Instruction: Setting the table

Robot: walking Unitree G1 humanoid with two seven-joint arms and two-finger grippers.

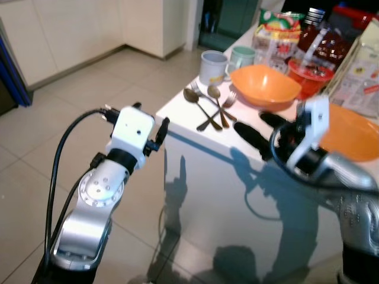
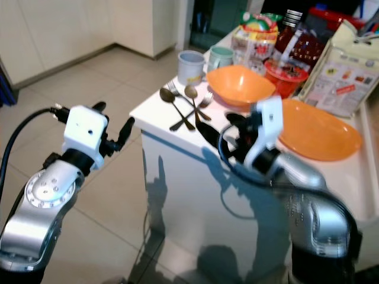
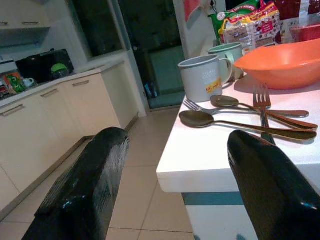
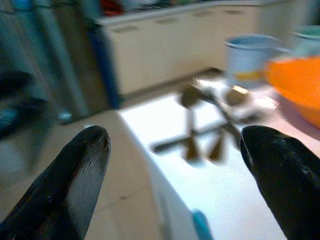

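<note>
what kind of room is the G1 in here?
Most likely a home kitchen or dining corner. A white table holds spoons and forks, mugs, an orange bowl and food packets; cream base cabinets line a tiled floor.

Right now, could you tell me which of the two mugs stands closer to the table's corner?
The grey mug, beside the cutlery; the green mug stands behind it.
</note>
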